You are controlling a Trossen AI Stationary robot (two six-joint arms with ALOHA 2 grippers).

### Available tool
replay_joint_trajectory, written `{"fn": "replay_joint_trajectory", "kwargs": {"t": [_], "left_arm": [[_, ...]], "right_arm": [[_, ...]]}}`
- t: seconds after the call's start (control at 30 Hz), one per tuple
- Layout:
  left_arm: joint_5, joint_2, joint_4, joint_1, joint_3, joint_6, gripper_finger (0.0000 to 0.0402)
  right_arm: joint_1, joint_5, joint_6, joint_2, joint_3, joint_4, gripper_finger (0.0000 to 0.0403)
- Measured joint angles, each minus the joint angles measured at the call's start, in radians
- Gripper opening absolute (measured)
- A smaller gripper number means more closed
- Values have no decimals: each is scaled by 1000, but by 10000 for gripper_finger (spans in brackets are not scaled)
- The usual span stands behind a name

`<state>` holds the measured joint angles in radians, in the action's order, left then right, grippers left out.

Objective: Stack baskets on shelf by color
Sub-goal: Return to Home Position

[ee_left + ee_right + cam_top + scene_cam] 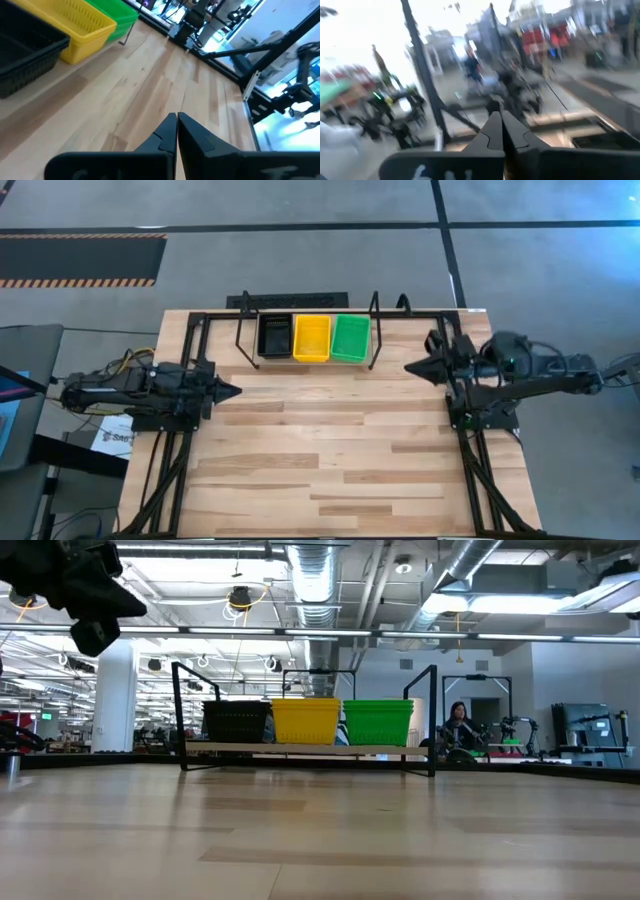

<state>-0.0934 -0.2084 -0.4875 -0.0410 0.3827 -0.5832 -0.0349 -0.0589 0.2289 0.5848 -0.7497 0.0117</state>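
High view: the shelf (pixel 305 364) stands at the worktop's (pixel 330 460) far edge. It holds black baskets (pixel 275 336), yellow baskets (pixel 312 338) and green baskets (pixel 350 338) side by side, long axes running front to back. The left pincer (pixel 228 391) and the right pincer (pixel 412 367) are closed and point inward.

Low view: the three colours form a level row; the count nested in each is unclear.

Left wrist view: closed fingertips above bare wood, with the baskets nearby.

Right wrist view: closed fingertips facing the blurred room.
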Motion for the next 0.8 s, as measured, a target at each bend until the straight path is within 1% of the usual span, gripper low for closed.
{"fn": "replay_joint_trajectory", "kwargs": {"t": [0.1,0.2,0.33,0.43,0.57,0.67,0.8], "left_arm": [[15,30,32,0,-38,-5,0],[29,57,69,0,-70,-5,0],[29,90,91,0,-110,-3,0],[29,110,94,0,-135,-5,0],[28,128,139,0,-175,-3,0],[28,133,230,0,-206,1,0],[29,133,371,0,-260,68,0]], "right_arm": [[-22,1,22,-98,171,-192,0],[-39,3,45,-187,288,-287,0],[-41,3,60,-296,380,-286,0],[-41,5,56,-372,425,-280,0],[-41,11,54,-465,484,-259,0],[-40,39,54,-526,525,-255,0],[-40,58,54,-584,564,-263,0]]}}
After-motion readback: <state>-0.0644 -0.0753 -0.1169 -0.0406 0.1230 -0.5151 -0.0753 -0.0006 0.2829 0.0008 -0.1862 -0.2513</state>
